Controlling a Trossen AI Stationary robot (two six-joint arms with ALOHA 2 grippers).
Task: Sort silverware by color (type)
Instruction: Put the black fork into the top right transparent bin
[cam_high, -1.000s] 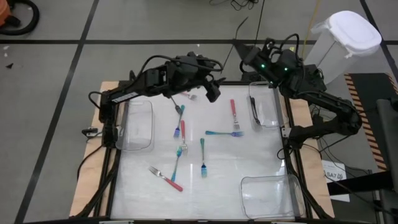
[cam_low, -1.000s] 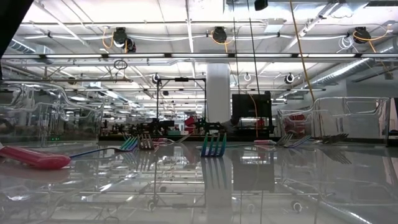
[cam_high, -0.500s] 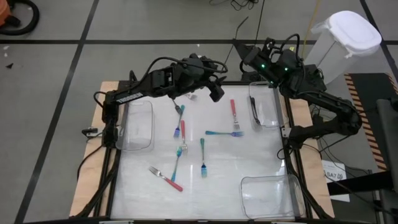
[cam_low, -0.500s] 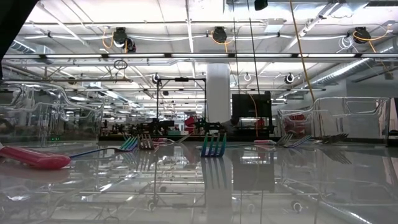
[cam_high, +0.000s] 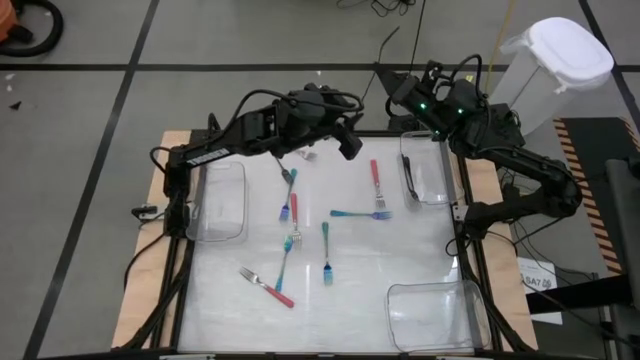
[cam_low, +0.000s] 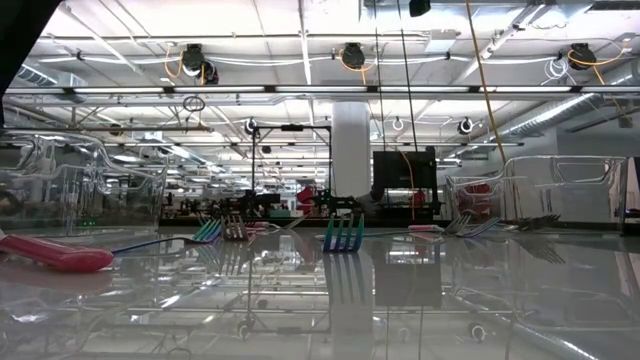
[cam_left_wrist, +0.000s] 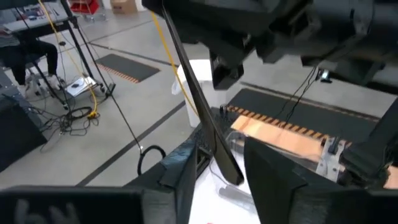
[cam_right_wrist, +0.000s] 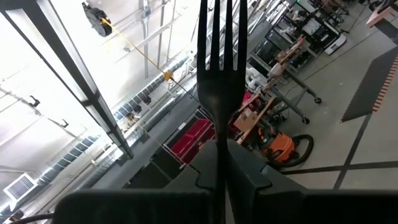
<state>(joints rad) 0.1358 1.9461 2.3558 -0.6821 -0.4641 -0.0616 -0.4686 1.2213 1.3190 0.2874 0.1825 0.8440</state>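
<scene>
on the left edge of the worktop (cam_high: 350, 300) a clear bin (cam_high: 222, 200) sat with nothing visible in it. the left end effector (cam_high: 347, 143) hung over the far part of the worktop, above the near-centre; its own wrist view showed the two dark fingers (cam_left_wrist: 267, 171) still apart and the other arm's long black utensil (cam_left_wrist: 202, 118), which slanted up and away between them. below that arm lay the loose forks: a red-handled fork (cam_high: 266, 286) near the front left, a teal fork (cam_high: 287, 252) beside it toward the middle, a short red-and-blue one (cam_high: 293, 207) and a teal one (cam_high: 288, 183) farther back, another teal fork (cam_high: 326, 254) at the centre, a teal fork (cam_high: 360, 213) lying crosswise, and a red-handled fork (cam_high: 376, 182) lengthwise just behind it. all lay apart from one another on the shiny surface. further right, a second clear bin (cam_high: 428, 170) at the far right edge held one black piece (cam_high: 409, 177), and a third bin (cam_high: 432, 310) stood at the front right corner. the right end effector (cam_high: 392, 88) was raised beyond the worktop's far edge, grasping a black fork (cam_right_wrist: 219, 56) upright, tines pointing away from its fingers (cam_right_wrist: 249, 168)
</scene>
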